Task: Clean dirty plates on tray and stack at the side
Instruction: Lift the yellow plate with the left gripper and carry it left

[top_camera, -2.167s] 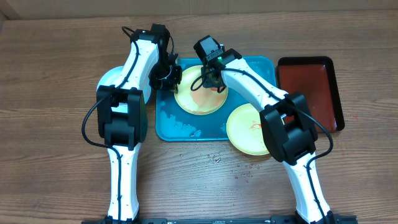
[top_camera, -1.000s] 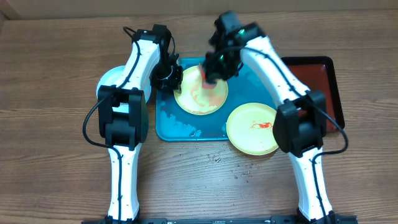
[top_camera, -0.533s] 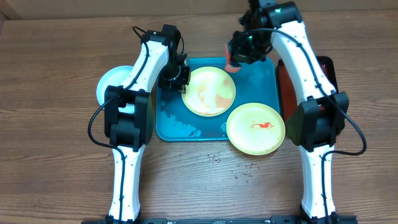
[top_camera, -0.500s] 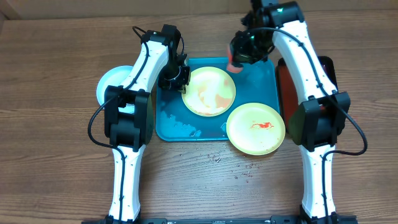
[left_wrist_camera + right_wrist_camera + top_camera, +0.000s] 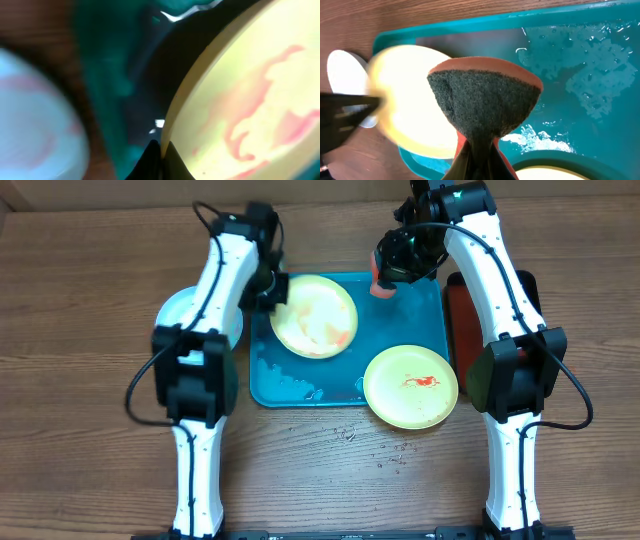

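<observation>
My left gripper (image 5: 272, 292) is shut on the rim of a pale yellow-green plate (image 5: 314, 317) (image 5: 250, 100) with faint red smears, holding it over the left part of the teal tray (image 5: 410, 320). My right gripper (image 5: 388, 272) is shut on a sponge (image 5: 381, 286) (image 5: 485, 95), red with a dark scouring face, held above the tray's back edge. A second yellow-green plate (image 5: 411, 387) with a red smear lies at the tray's front right corner. A pale blue-white plate (image 5: 180, 315) lies on the table left of the tray, partly hidden by my left arm.
A dark red tray with a black rim (image 5: 535, 330) lies right of the teal tray, partly under my right arm. Foam and water lie on the teal tray (image 5: 590, 75). Crumbs and drops dot the wooden table (image 5: 350, 435) in front.
My left gripper has pulled the yellow-green plate left and back across the tray. My right gripper lifted the sponge off that plate and moved it right to the tray's back edge.
</observation>
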You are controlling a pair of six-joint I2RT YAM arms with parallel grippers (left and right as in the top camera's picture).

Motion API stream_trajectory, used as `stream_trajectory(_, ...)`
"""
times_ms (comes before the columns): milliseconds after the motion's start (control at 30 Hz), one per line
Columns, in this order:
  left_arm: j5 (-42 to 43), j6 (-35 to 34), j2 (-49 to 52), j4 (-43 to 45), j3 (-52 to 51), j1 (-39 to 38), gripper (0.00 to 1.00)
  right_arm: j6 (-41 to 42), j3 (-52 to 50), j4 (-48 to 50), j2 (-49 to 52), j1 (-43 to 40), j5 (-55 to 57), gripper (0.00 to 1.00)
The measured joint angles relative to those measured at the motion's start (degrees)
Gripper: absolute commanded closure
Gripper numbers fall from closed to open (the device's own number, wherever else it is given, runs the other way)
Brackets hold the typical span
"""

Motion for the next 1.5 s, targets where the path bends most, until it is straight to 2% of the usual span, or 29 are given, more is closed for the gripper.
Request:
stream_trajectory(200, -6.19, 0.2, -10.99, -0.68, 1.49, 0.2, 0.95, -0.83, 0.0, -0.79, 0.0, 0.0, -0.02, 0.96)
stream_trajectory(367, -11.69, 0.17, -16.02, -1.49, 2.12, 0.11, 0.96, -1.09, 0.0, -1.03, 0.0, 0.0, 0.0, 0.96)
stream_trajectory(633, -26.16, -2.34, -16.41, -3.32, 2.05, -2.45, 0.96, -1.31, 0.0, -1.2, 0.0, 0.0, 0.0, 0.96)
stream_trajectory(933, -45.66, -10.69, -16.41, -3.3, 0.07, -13.14, 0.95, -1.33, 0.0, -1.7, 0.0, 0.0, 0.11, 0.96)
stream_trajectory(1233, -50.62, -17.99, -16.41, -5.68, -3.89, -17.11, 0.96, -1.33, 0.0, -1.75, 0.0, 0.0, 0.44, 0.96)
stream_trajectory(1500, -56.26, -19.43, -16.41, -5.9, -3.91, -17.81, 0.96, -1.38, 0.0, -1.92, 0.0, 0.0, 0.42, 0.96)
